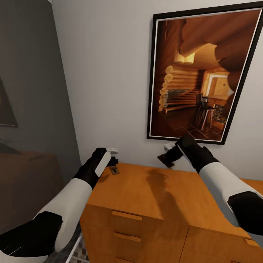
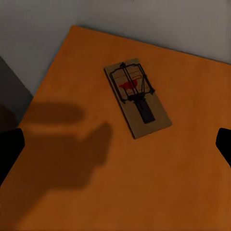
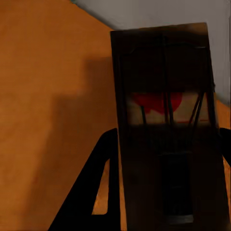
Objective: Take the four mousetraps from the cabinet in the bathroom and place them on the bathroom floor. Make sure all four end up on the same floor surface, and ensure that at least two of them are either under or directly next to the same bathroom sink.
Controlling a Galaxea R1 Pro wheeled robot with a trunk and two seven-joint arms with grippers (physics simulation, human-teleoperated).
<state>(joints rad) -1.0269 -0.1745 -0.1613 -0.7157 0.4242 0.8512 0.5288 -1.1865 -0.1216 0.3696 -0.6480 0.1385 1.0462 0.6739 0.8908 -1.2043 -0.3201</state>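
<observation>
**Ana:** Both arms are up over the orange-brown wooden cabinet [image 1: 153, 190], just under the framed log-cabin picture [image 1: 201, 73]. The right gripper [image 1: 168, 156] is clamped on a mousetrap [image 3: 166, 130]. In the right wrist view the wooden slab sits between the fingers, red patch and wire bar facing the camera, lifted clear of the wood.

**Ben:** And the left?

**Ana:** The left gripper [image 1: 112, 161] hangs over the back corner of the top, fingers spread wide: the left wrist view has a dark fingertip [image 2: 9, 149] at each edge and a second mousetrap [image 2: 137, 96] lying flat between them, untouched, skewed to the cabinet's edge and close to the wall.

**Ben:** So the step in hand looks like picking that one up. How should it be done?

**Ana:** My read: turn the wrist so the fingers line up across the slab's narrow width, not its length, then drop straight down and close on the wooden edges. Stay off the spring and wire. It's thin, so the tips have to reach almost to the cabinet top or they'll slide over it.

**Ben:** Risks?

**Ana:** Nudging it toward the wall or off the corner. And the right arm should hold level, so its trap doesn't slip.
</observation>
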